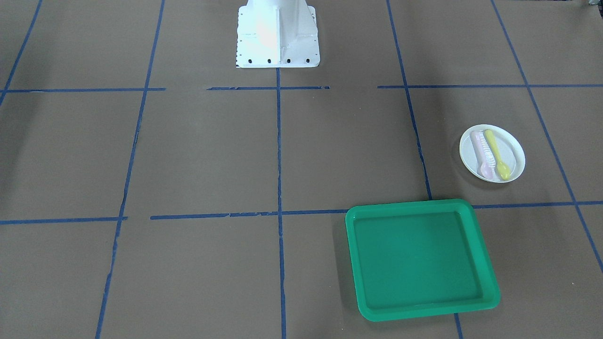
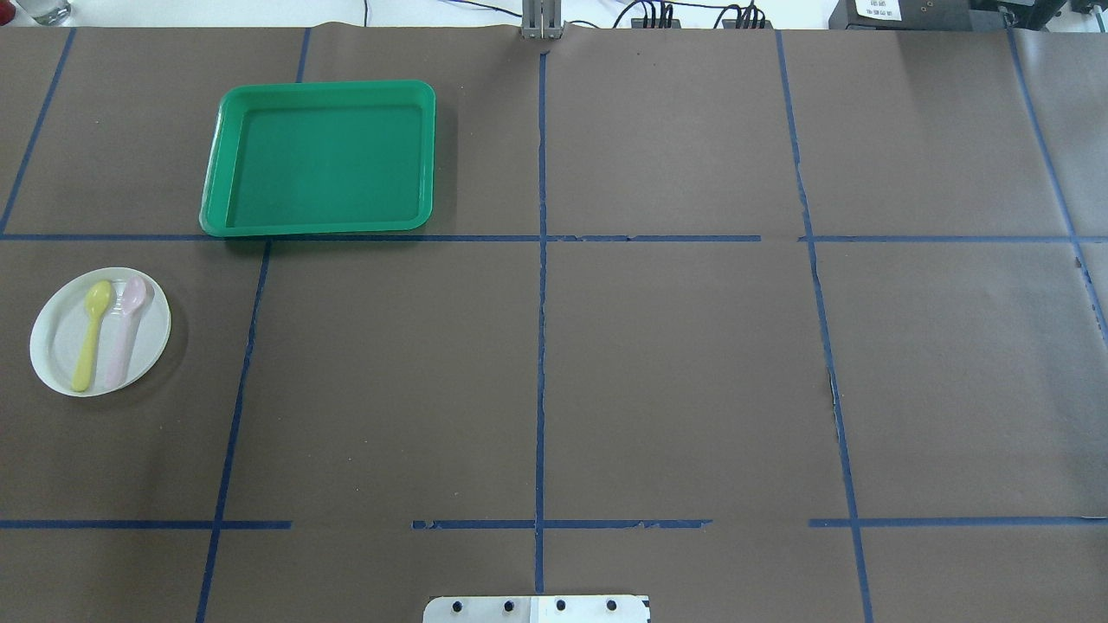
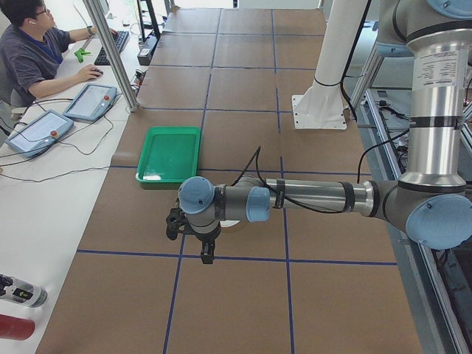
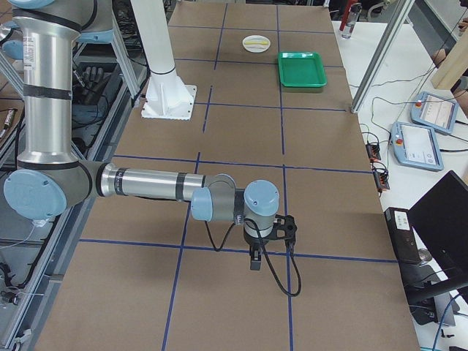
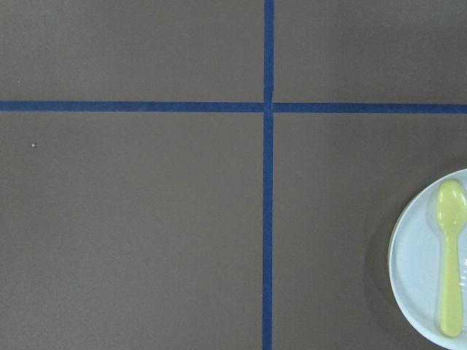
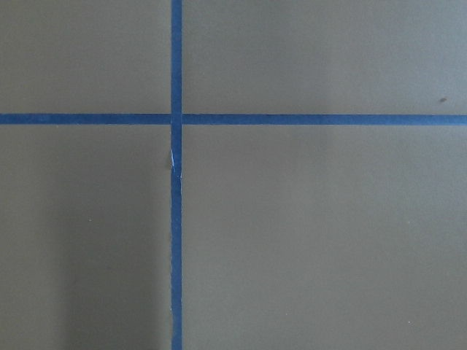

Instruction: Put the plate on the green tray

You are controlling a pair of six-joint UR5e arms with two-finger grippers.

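Plate (image 2: 54,342): on worktop (image 2: 675,372), carrying spoons (image 2: 93,337), apart from tray (image 2: 316,86). Left claw (image 3: 209,254) above, just beside; right claw (image 4: 254,262) well apart. Claw openings: cannot tell.

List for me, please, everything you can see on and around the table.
plate: 1, white, on the table at the robot's left, apart from the tray
yellow spoon: 1, yellow, lying on the plate
pink spoon: 1, pink, beside it on the plate
green tray: 1, green, far side, left half
table: 1, brown, blue tape grid
operator: 1, dark shirt, at the side bench
base mount: 1, white, robot's edge
left tool: 1, black, above the table near the plate; open or shut unclear
right tool: 1, black, above the table's right end; unclear
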